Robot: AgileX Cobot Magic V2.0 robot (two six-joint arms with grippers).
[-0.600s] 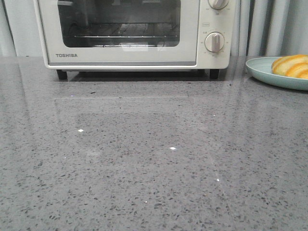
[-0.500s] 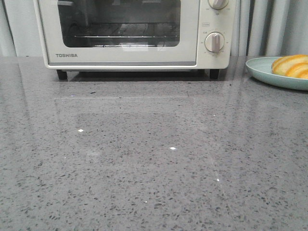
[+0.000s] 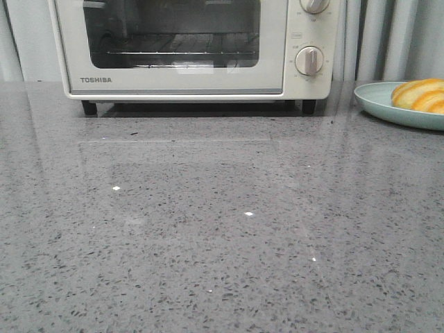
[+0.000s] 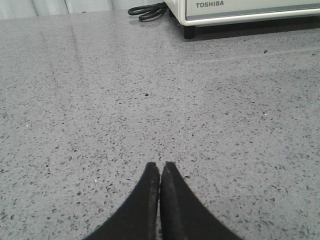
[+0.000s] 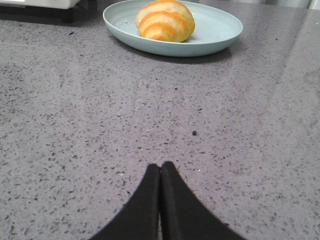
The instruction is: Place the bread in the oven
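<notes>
Speckled grey tabletop [image 3: 222, 229] | oven [image 3: 194, 48] at back, door shut, must open first | bread [image 5: 165, 20] waits on pale plate [image 5: 215, 37], right | left tool [image 4: 160, 167], right tool [image 5: 160, 167] pressed together, empty

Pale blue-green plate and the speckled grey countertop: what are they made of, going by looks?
Pale blue-green oval plate: probably plastic or melamine; matte, uniform colour with soft sheen, though ceramic is possible. Speckled grey countertop: polished stone or quartz composite; dark flecks throughout, and it mirrors the cream-white toaster oven.
</notes>
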